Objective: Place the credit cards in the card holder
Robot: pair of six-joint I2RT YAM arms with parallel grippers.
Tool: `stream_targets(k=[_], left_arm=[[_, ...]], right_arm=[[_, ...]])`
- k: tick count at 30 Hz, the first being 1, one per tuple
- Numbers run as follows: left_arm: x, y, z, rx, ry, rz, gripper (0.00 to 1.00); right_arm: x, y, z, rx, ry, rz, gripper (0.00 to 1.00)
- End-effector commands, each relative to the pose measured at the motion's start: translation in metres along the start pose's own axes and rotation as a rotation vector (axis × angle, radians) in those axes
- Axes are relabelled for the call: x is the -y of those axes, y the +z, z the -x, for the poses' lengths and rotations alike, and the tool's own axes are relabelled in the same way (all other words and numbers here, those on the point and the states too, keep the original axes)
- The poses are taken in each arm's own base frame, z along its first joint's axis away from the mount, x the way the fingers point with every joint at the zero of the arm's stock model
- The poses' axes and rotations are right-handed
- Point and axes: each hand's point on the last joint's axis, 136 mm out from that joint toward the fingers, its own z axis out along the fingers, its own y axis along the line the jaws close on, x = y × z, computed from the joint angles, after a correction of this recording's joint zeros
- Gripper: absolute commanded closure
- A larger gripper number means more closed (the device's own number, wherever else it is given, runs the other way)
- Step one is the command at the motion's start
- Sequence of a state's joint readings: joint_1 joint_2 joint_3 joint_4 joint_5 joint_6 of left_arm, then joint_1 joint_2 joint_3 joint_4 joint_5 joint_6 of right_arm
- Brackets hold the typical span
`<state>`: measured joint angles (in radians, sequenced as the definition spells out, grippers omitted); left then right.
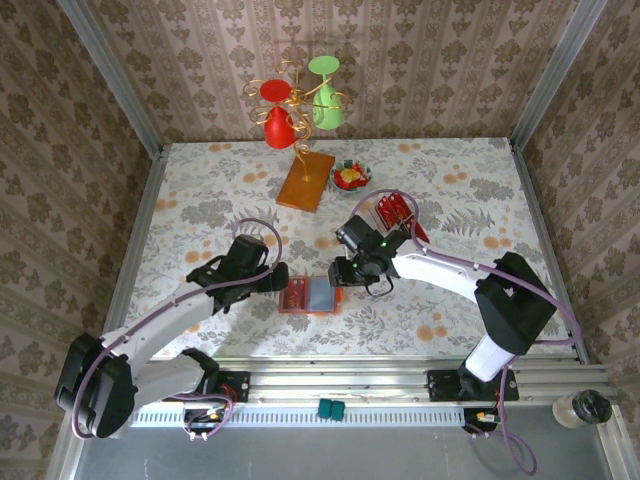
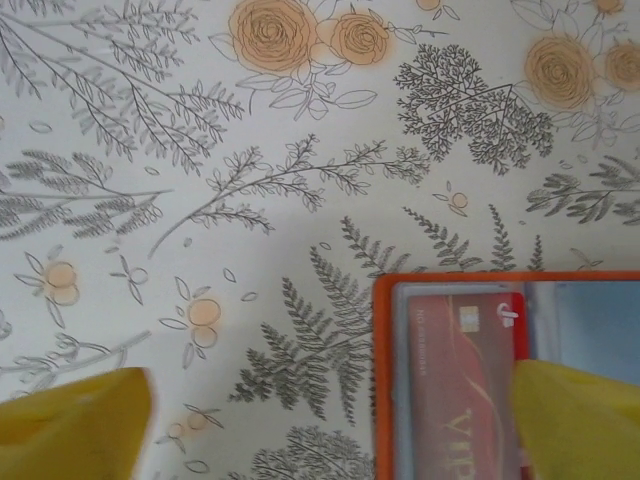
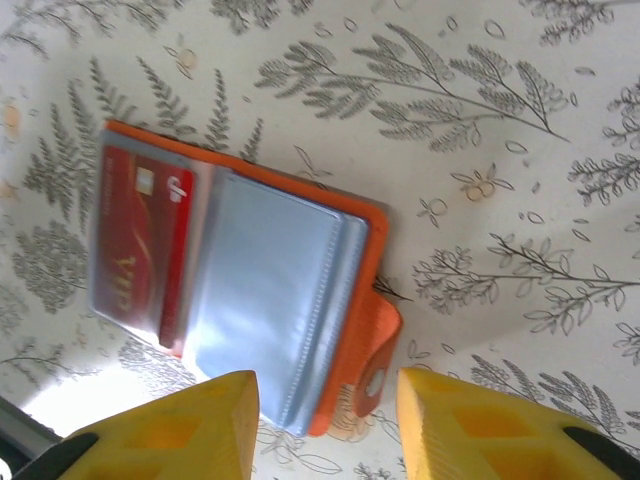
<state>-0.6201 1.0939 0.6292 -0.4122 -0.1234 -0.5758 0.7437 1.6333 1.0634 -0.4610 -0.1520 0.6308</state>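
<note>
— Both forearms angle inward toward the card holder, which lies open on the table between them.
— Fingers?
— Left gripper gapes wide by the red card. Right gripper is partly spread astride the clasp tab. Spare credit cards lie behind.

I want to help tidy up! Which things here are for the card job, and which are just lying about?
For the job: holder, red card already inside it, other cards.
Just lying about: board, bowl, stand, jar.
</note>
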Motion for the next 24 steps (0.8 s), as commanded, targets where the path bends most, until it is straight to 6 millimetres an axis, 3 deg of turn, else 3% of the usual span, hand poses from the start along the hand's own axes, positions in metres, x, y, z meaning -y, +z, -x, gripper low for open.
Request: stream_targets(k=[1, 7, 16, 20, 24], left_arm=[[0.008, -0.001, 0.004, 0.006, -0.006, -0.039, 0.0], [0.014, 0.005, 0.001, 0.003, -0.029, -0.075, 0.0], [0.03, 0.019, -0.001, -0.016, -0.047, -0.137, 0.0], [0.038, 0.026, -0.002, -0.026, -0.052, -0.164, 0.0], [0.045, 0.034, -0.006, -0.038, -0.059, -0.184, 0.0]], right_arm=[[0.008, -0.004, -0.001, 0.016, -0.002, -0.024, 0.54], [0.01, 0.012, -0.009, -0.02, 0.01, -0.016, 0.5], [0.011, 0.036, -0.012, -0.064, 0.023, -0.016, 0.54], [0.015, 0.043, -0.014, -0.075, 0.022, -0.033, 0.62], [0.02, 0.045, -0.016, -0.079, 0.024, -0.046, 0.78]])
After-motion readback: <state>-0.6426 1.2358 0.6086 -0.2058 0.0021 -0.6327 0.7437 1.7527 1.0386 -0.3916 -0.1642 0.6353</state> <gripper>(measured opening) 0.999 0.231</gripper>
